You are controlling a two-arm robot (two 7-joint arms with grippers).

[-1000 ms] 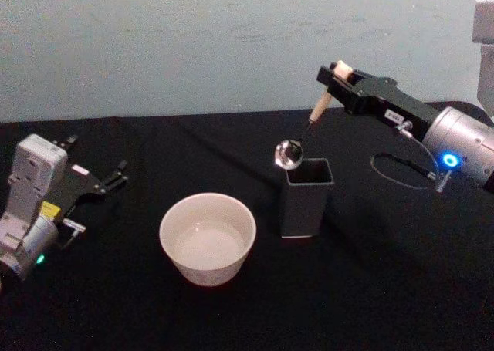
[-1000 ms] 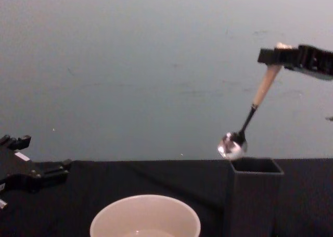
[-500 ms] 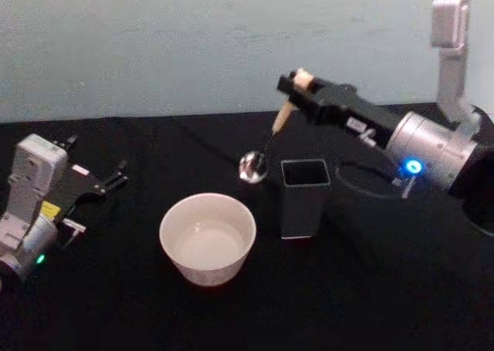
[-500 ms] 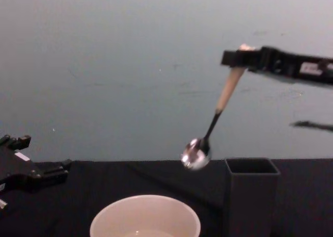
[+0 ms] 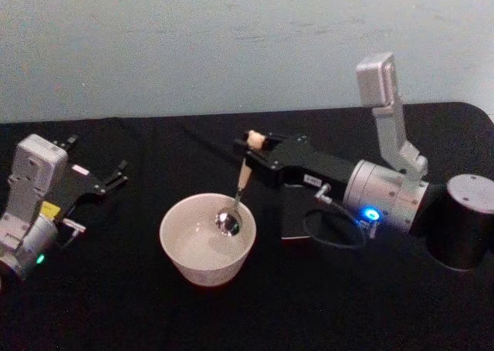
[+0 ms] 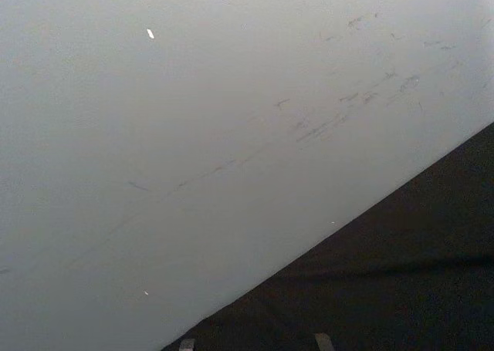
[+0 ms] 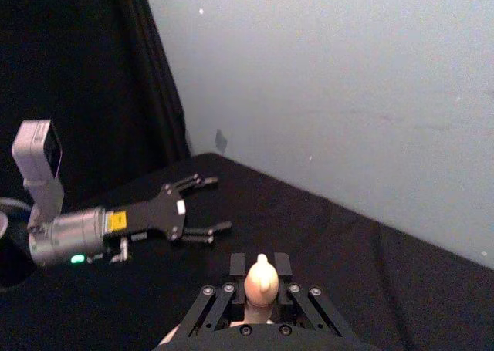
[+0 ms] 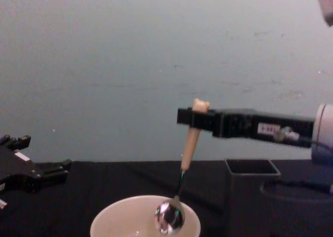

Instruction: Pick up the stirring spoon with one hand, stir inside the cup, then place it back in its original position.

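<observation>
The stirring spoon (image 5: 241, 177) hangs nearly upright from my right gripper (image 5: 248, 152), which is shut on its beige handle just below the bear head. Its shiny bowl (image 8: 169, 216) sits inside the cream-white cup (image 5: 174, 227), at the cup's right side. In the chest view the gripper (image 8: 193, 117) reaches in from the right above the cup (image 8: 119, 221). The dark grey holder (image 8: 252, 195) stands right of the cup, partly hidden behind my right arm (image 5: 297, 216). The right wrist view shows the bear head between the fingers (image 7: 261, 268). My left gripper (image 5: 108, 170) is held open at the far left.
A black cloth (image 5: 116, 305) covers the table, with a pale wall behind. A dark cylinder (image 5: 467, 227) stands at the right edge. My left gripper (image 7: 210, 204) hangs above the table well left of the cup.
My right gripper carried the spoon left from above the holder and lowered it, so its bowl is now inside the cup. The left arm has not moved.
</observation>
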